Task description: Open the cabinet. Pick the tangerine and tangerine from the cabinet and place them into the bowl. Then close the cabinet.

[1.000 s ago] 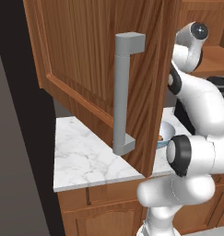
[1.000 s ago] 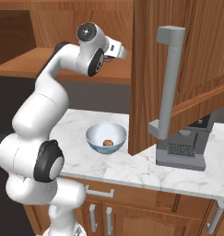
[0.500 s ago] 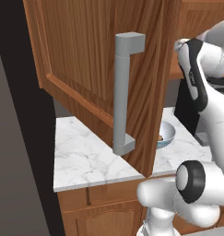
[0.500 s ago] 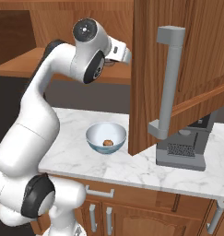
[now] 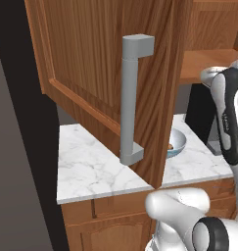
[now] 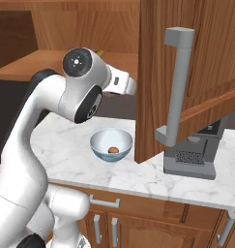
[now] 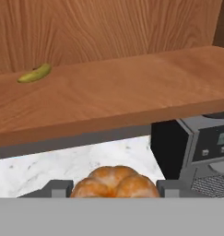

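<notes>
The gripper (image 7: pixel 114 186) pinches a tangerine (image 7: pixel 114 183) between its two tips, as the hand view shows, the fruit sitting right at the jaws with the shelf (image 7: pixel 109 99) of the cabinet (image 6: pixel 196 63) just ahead and slightly above. The move to come turns on the bowl (image 6: pixel 111 144): it lies below the gripper and a little toward the robot on the desk (image 6: pixel 70 150), with one tangerine (image 6: pixel 112 149) already resting in its bottom. So the carry is mostly a drop down, away from the shelf edge. Room is tight on the gripper's right, where the open door (image 6: pixel 160 72) hangs with its grey handle (image 6: pixel 176 92) on the outer face; a dark coffee machine (image 6: pixel 194 155) stands beyond that. To the gripper's left the desk lies bare, giving freer passage. A banana (image 7: pixel 35 73) lies far back on the shelf, well apart from the gripper. The round fruit has no long axis to mind; it will likely roll once let go, so a low release inside the bowl seems wise.
</notes>
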{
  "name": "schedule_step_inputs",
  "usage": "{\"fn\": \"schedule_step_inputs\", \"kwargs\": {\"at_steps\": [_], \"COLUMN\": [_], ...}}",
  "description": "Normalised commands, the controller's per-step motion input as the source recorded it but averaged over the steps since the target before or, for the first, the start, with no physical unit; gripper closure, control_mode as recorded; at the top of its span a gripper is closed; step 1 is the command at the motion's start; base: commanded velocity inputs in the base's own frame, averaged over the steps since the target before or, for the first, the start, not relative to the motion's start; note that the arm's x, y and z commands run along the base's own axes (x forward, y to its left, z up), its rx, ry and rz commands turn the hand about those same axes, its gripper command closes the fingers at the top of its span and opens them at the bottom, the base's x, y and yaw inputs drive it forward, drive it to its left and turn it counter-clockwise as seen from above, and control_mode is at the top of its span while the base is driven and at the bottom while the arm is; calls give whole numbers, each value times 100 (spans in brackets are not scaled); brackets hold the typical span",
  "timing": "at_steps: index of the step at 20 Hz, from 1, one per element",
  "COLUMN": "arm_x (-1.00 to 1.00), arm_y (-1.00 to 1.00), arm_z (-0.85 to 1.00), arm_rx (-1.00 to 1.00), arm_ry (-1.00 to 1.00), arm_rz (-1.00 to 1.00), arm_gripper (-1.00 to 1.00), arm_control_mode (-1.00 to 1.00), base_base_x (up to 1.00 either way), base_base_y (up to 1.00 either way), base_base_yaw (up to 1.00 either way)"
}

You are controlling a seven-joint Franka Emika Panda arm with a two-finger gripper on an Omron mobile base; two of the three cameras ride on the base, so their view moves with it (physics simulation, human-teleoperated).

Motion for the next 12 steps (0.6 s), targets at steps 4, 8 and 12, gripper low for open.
{"fn": "schedule_step_inputs", "kwargs": {"at_steps": [4,8,12], "arm_x": [-100,-84,-47], "arm_y": [0,3,9], "arm_z": [-74,-68,-57], "arm_rx": [-7,-5,-4], "arm_ry": [0,11,20], "arm_rz": [0,0,0], "arm_gripper": [100,100,100], "arm_control_mode": [-100,-100,-100], "base_base_x": [0,0,0], "base_base_y": [0,0,0], "base_base_yaw": [0,0,0]}}
